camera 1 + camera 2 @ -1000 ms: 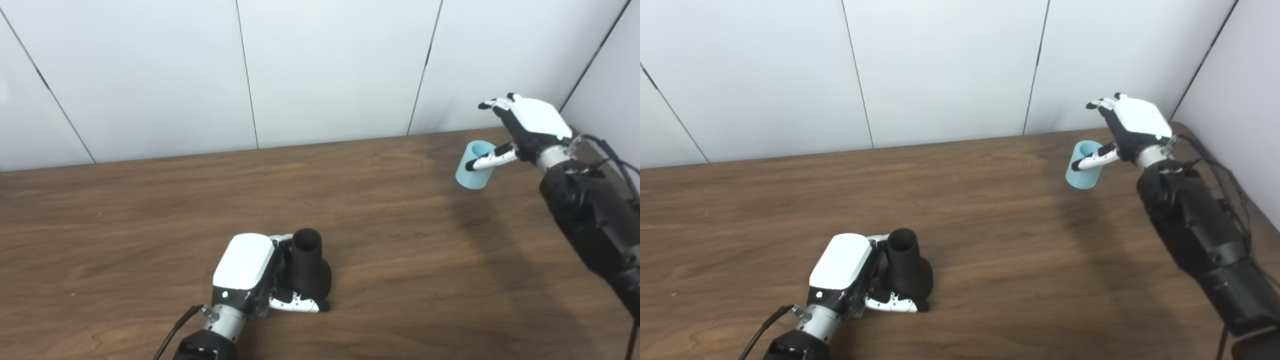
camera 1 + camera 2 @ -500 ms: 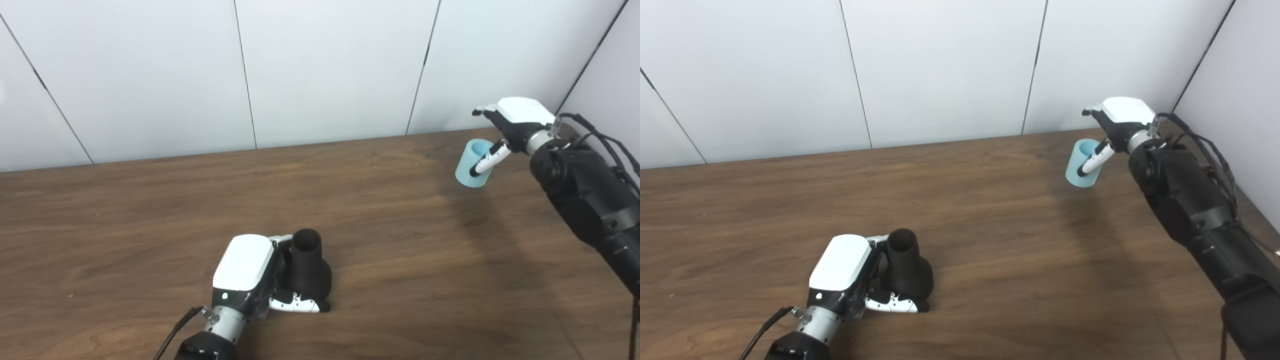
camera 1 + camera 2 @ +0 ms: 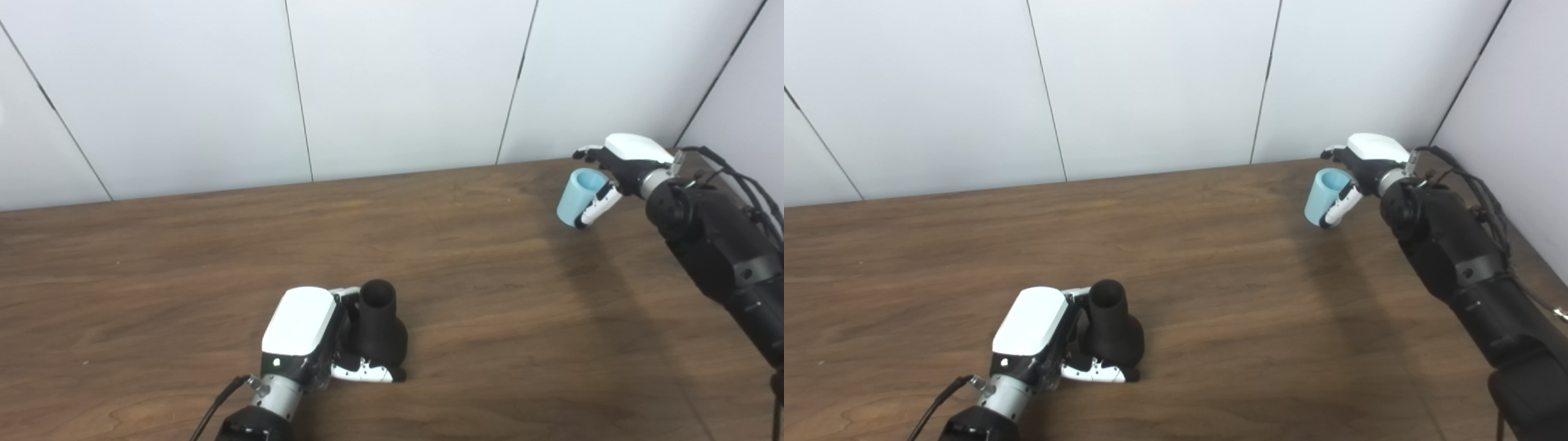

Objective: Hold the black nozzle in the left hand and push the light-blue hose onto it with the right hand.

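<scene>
The left hand [image 3: 306, 334] is wrapped around the black nozzle [image 3: 378, 327], which stands upright on the table [image 3: 184, 257] near the front edge. Well apart, at the far right corner, the right hand [image 3: 618, 165] clasps the tilted light-blue hose [image 3: 576, 196], thumb across its side. White wall panels [image 3: 398, 86] rise behind the brown wooden table.

This looks like a robot test booth in a lab. A dark wood-grain table [image 3: 184, 257] stands boxed in by plain white wall panels [image 3: 404, 86] with thin dark seams, a side panel [image 3: 1513, 122] closing the right corner, and nothing domestic or decorative anywhere.
</scene>
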